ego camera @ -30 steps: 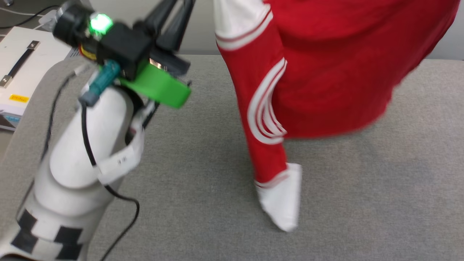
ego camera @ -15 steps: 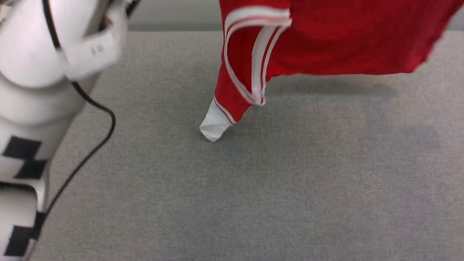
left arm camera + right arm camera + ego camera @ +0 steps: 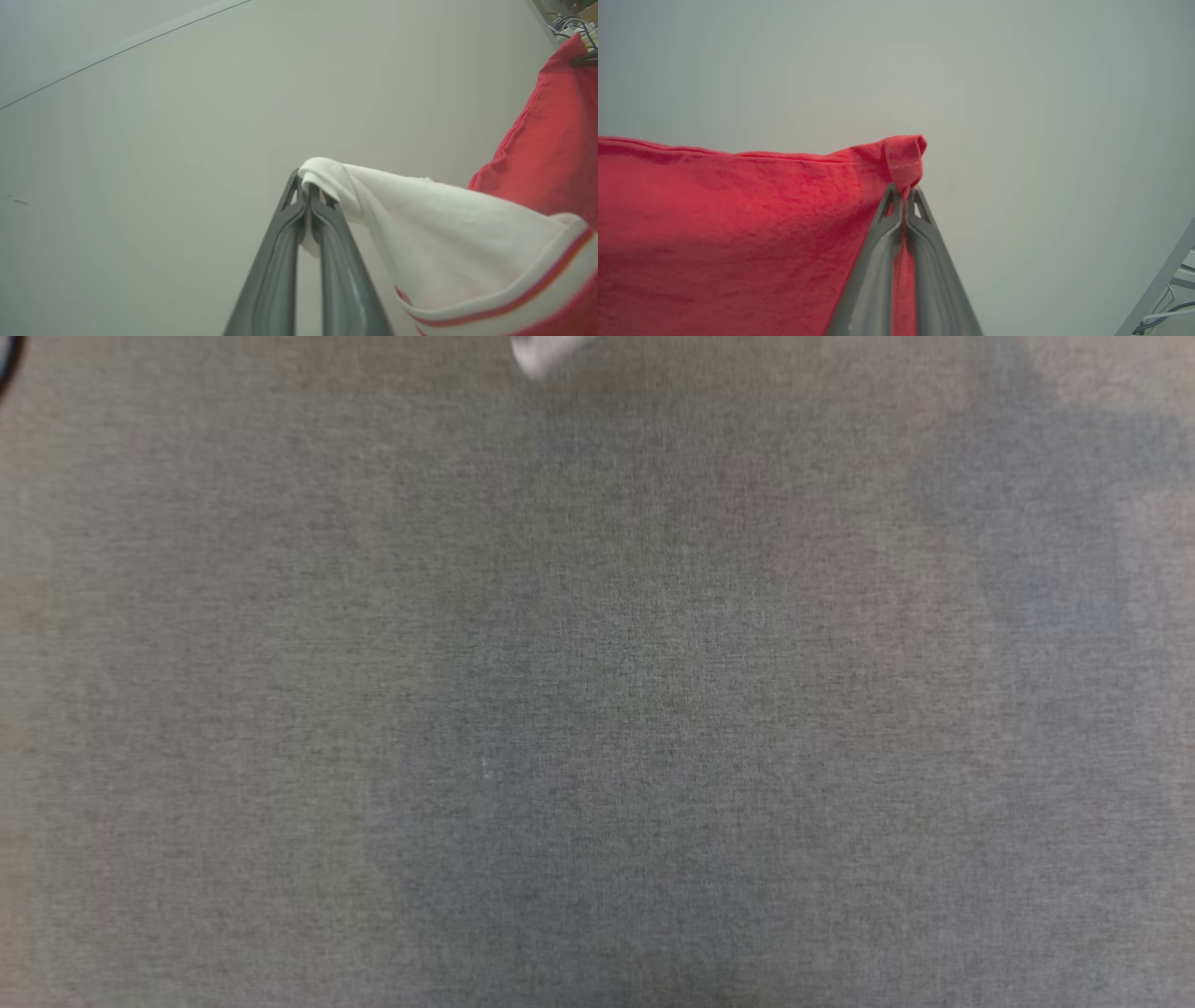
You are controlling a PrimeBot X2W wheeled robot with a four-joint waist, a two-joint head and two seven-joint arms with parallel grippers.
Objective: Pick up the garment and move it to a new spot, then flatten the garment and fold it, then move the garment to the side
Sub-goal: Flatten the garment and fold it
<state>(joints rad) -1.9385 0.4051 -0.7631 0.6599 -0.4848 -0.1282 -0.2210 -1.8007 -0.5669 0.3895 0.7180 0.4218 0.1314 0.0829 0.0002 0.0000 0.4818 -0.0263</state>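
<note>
- Above grey fabric tabletop (image 3: 597, 709), aloft: red white-sleeved jersey T-shirt (image 3: 738, 210).
- Clamped at sleeve by left gripper (image 3: 306, 189) (hem corner by right gripper (image 3: 903, 196)), likely for spreading flat.

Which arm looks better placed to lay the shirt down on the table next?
Neither alone. The left gripper is shut on a white sleeve of the garment, and the right gripper is shut on its red corner. With the cloth held between them, both would probably lower it together.
</note>
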